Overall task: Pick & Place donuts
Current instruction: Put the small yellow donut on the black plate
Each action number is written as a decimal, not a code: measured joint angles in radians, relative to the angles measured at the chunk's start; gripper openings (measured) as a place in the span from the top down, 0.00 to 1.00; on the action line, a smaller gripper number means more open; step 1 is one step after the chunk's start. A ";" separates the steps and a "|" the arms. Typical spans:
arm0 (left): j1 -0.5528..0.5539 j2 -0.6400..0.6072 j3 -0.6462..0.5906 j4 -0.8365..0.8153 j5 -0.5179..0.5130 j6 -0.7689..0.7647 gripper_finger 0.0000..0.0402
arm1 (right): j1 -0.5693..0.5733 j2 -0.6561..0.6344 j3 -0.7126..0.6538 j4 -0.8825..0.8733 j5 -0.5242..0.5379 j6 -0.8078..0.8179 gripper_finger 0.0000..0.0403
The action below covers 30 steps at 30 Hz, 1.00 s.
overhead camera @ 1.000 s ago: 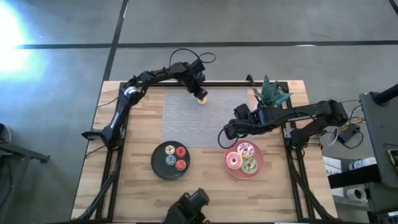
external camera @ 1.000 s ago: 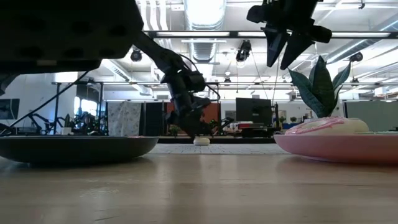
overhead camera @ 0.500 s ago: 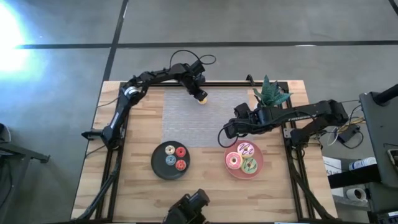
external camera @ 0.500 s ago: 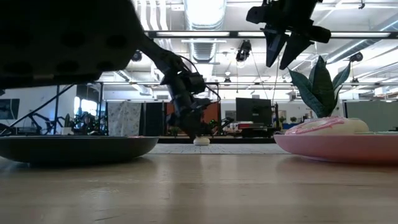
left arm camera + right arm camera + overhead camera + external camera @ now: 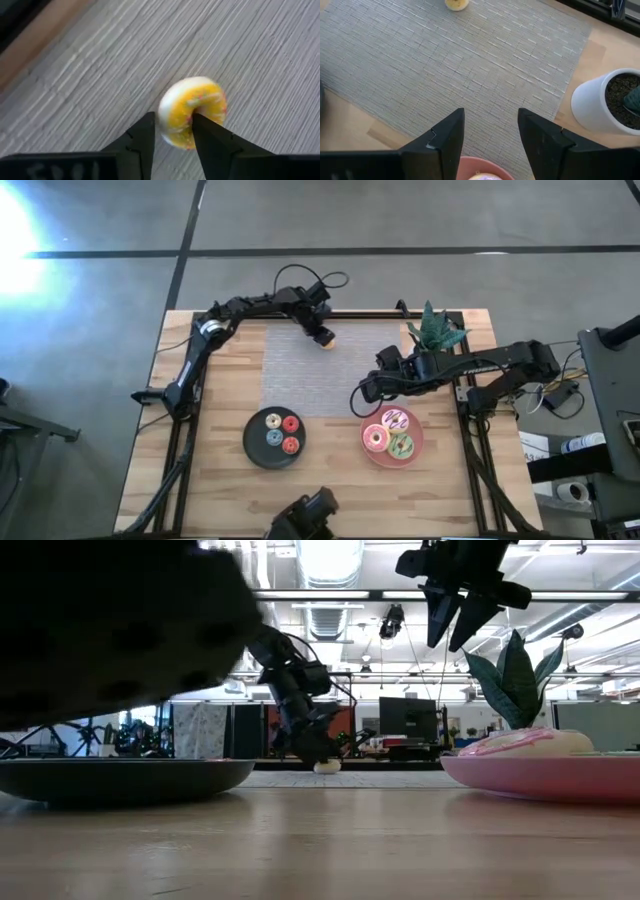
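A tiny yellow donut (image 5: 325, 340) sits on the grey mat (image 5: 330, 370) near its far edge. My left gripper (image 5: 319, 331) reaches down to it and is closing on it (image 5: 192, 107). My right gripper (image 5: 366, 394) is open and hovers high (image 5: 455, 618) over the mat's near right corner, just beyond the pink plate (image 5: 417, 448). That plate holds the three larger donuts: pink-white (image 5: 396, 420), pink-orange (image 5: 376, 439) and green (image 5: 401, 446). The dark plate (image 5: 252, 442) carries several tiny donuts (image 5: 291, 423). My left gripper has the yellow donut's ring on the side nearest the gripper (image 5: 176, 131) between its two fingers; one finger (image 5: 145, 132) lies outside the ring, the other (image 5: 207, 131) is at its hole. The fingers slant down from the far side. The donut lies flat on the mat.
A potted plant in a white pot (image 5: 432, 330) stands at the far right of the mat, close behind my right arm. The two plates sit side by side near the table's near edge. Bare mat lies between the yellow donut and the plates.
My left arm has dropped a little lower over the yellow donut and shifted slightly toward the table's near edge. The donut stays at the same spot on the mat. My right arm has kept still.
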<state>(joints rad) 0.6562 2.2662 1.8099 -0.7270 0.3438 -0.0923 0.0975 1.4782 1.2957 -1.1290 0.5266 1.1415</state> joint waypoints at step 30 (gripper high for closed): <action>-0.249 -0.832 -0.798 0.032 -0.019 -0.287 1.00 | -0.017 0.003 -0.034 0.094 -0.006 -0.107 0.59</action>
<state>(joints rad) 0.4075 1.4344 1.0115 -0.6954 0.3247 -0.3791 0.0806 1.4807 1.2614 -1.0347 0.5204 1.0346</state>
